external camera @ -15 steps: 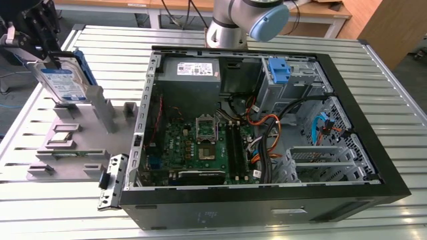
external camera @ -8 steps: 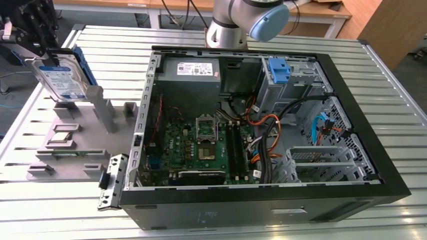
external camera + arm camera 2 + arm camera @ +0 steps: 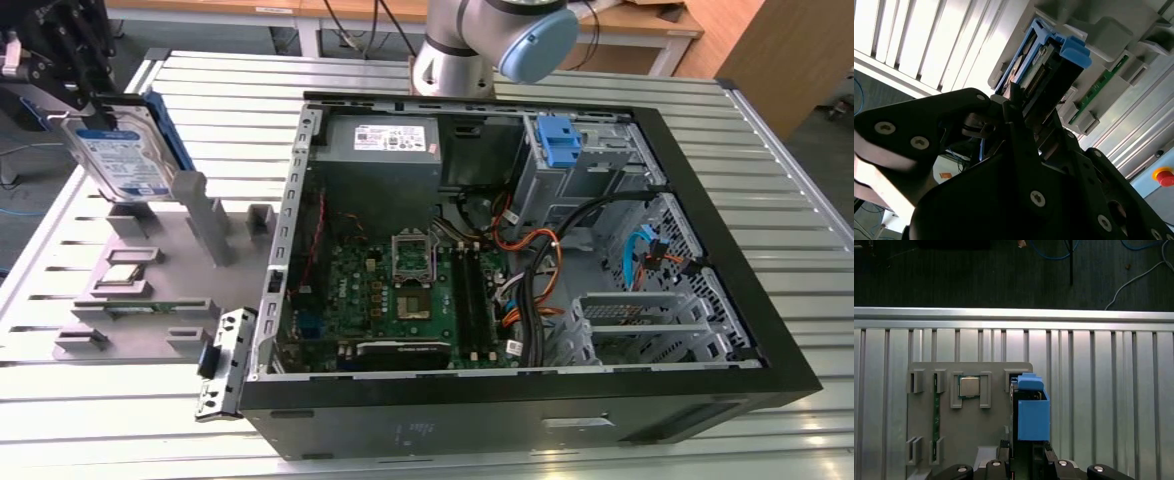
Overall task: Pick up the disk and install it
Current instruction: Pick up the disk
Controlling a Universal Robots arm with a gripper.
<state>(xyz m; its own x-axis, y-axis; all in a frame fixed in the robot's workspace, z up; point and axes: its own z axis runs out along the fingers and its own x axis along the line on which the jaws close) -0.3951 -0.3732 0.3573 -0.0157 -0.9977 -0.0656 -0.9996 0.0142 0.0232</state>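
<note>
The disk (image 3: 124,152) is a silver drive with a white-and-blue label in a blue carrier. It hangs tilted at the exterior view's far left, its lower end just over the posts of the grey holder (image 3: 134,300). My black gripper (image 3: 100,105) is shut on its upper end. In the second wrist view the fingers (image 3: 1019,107) clamp the disk (image 3: 1051,65), with its blue handle end pointing away from me. In the first wrist view the blue carrier (image 3: 1031,412) stands edge-on above the gripper (image 3: 1026,455), beside the holder (image 3: 969,425).
The open computer case (image 3: 787,300) lies on the slatted metal table (image 3: 774,150), with a grey drive cage topped by a blue bracket (image 3: 558,140) at its far right corner. The holder also carries a processor chip (image 3: 969,386) and a green memory stick (image 3: 936,415). The arm's base (image 3: 454,60) stands behind the case.
</note>
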